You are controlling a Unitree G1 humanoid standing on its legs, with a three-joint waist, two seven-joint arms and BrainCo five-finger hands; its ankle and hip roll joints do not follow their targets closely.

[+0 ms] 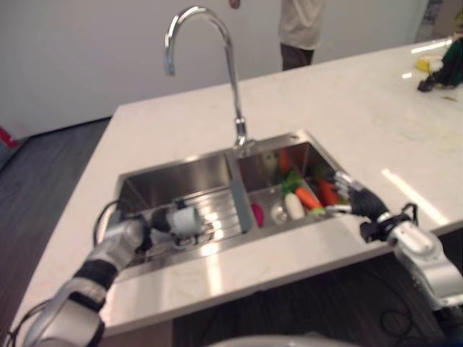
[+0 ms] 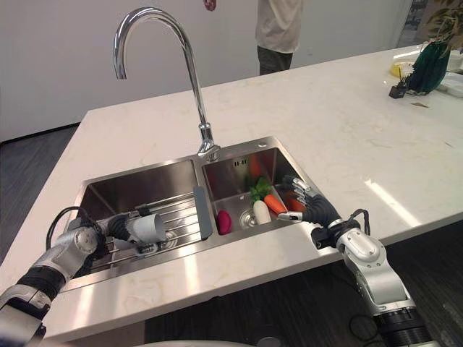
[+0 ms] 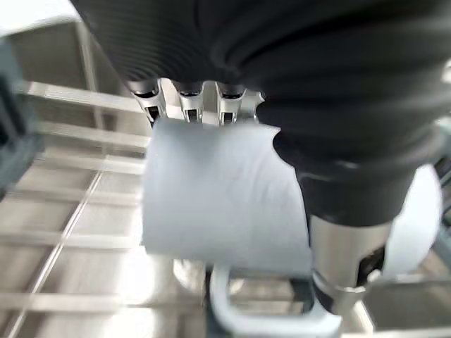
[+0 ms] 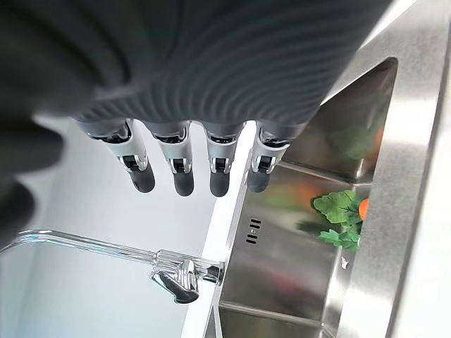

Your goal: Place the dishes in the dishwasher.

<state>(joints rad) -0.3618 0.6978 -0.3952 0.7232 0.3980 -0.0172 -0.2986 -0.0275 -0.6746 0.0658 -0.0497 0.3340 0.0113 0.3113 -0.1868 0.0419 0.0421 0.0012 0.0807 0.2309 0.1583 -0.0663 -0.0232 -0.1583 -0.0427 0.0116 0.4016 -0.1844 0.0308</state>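
Step in hand: the left hand (image 2: 119,227) is down in the left basin of the sink (image 2: 137,182), fingers and thumb still open around a white mug (image 2: 150,228); as I judge it, this is the grasp ahead of carrying the mug to the dishwasher.
Mug: it lies on its side just above the wire rack (image 2: 173,217) in that basin, open end toward the divider; in the left wrist view its handle (image 3: 268,320) hangs clear of the fingers.
Grip: fingers are still open beside the body, thumb opposite. Best to make the squeeze steady, since a smooth glazed wall can slip.
Lift: raise it straight up before swinging sideways, so the handle does not catch the rack's bars or the basin wall.
Tap: the tall curved tap (image 2: 184,65) stands at the back between the basins; keep the mug low and forward of it.
Right hand: it hangs over the front edge of the right basin, fingers (image 4: 183,169) straight and relaxed, holding nothing.
Right basin: toy vegetables, a carrot (image 2: 275,203) among them, lie there untouched.
Counter: the pale counter (image 2: 340,137) around the sink gives a resting spot if the grip needs redoing.
Bystander: a person (image 2: 278,29) stands beyond the counter, well apart.
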